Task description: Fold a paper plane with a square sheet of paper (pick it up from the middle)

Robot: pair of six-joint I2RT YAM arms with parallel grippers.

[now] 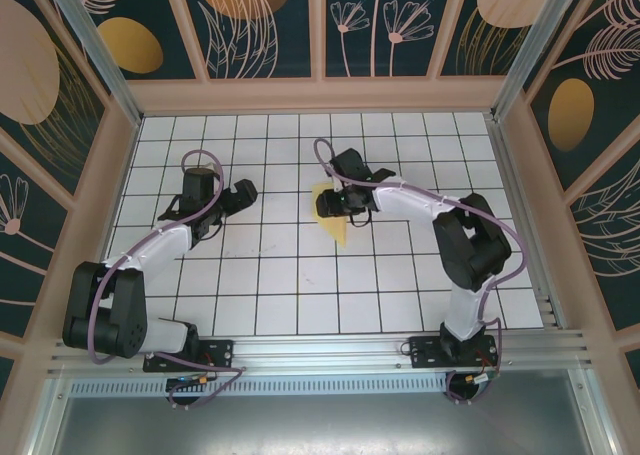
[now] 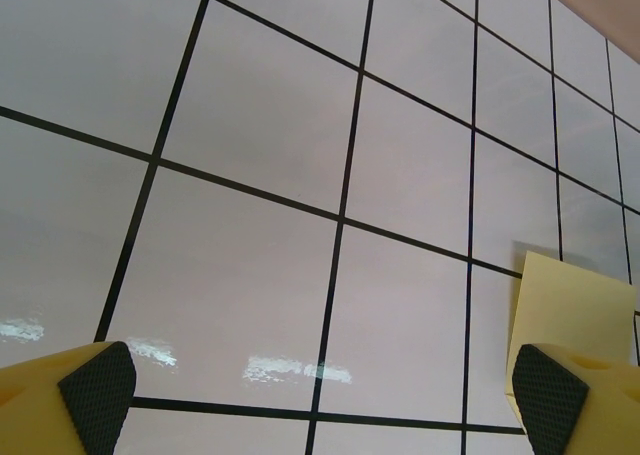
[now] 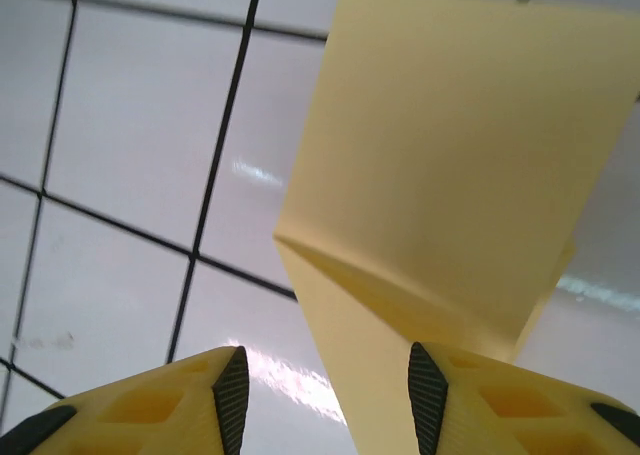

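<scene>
**A:** Where's the paper?

**B:** The yellow paper sheet, partly folded, lies on the gridded surface directly under my right tool. Its near end reaches in between that tool's fingers. The fingers stand fairly narrow and clamp nothing. My left tool, well to the left of the right tool, is spread wide and empty.

**A:** What worries you?

**B:** If I close the right tool off the crease, I reckon it catches one layer only. That would drag the thin sheet over the glossy surface and skew the fold. With the left tool that far off, nothing pins the sheet.
</scene>
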